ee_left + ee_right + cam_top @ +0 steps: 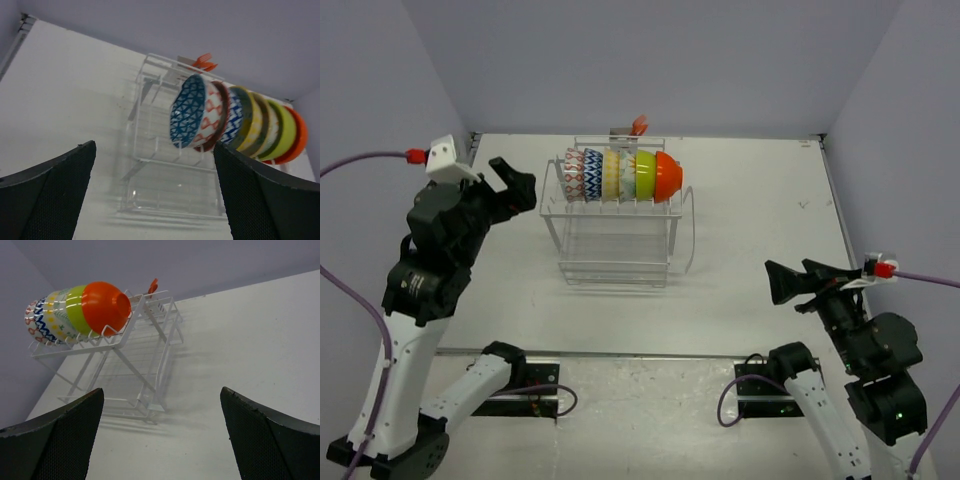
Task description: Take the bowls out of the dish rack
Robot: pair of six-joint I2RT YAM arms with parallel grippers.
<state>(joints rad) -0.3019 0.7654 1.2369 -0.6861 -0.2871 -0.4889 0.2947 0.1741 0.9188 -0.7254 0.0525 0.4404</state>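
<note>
- The left gripper hangs in the air at about 9 o'clock from the dish rack. Its claw is spread wide, holds nothing, and faces the row of bowls.
- The white wire dish rack stands on the white table, toward 12 o'clock from the arm bases.
- Six bowls stand on edge in the rack's top slots, pressed closely together. From left to right they are:
  - a red-zigzag bowl
  - a blue-patterned bowl
  - a yellowish bowl
  - a pale floral bowl
  - a lime green bowl
  - a bright orange bowl
- None has been unloaded yet.
- A small orange object sticks up behind the rack at 12 o'clock. I cannot tell what it is.
- The right gripper hovers well apart from the rack, at about 4 o'clock from it. Its fingers are apart and empty.
- Risk: the bowls sit so close that lifting an end one could drag its neighbour out and drop it.
- Risk: the rack looks light, so a sideways pull or a finger caught on a prong could slide or tip it.
</note>
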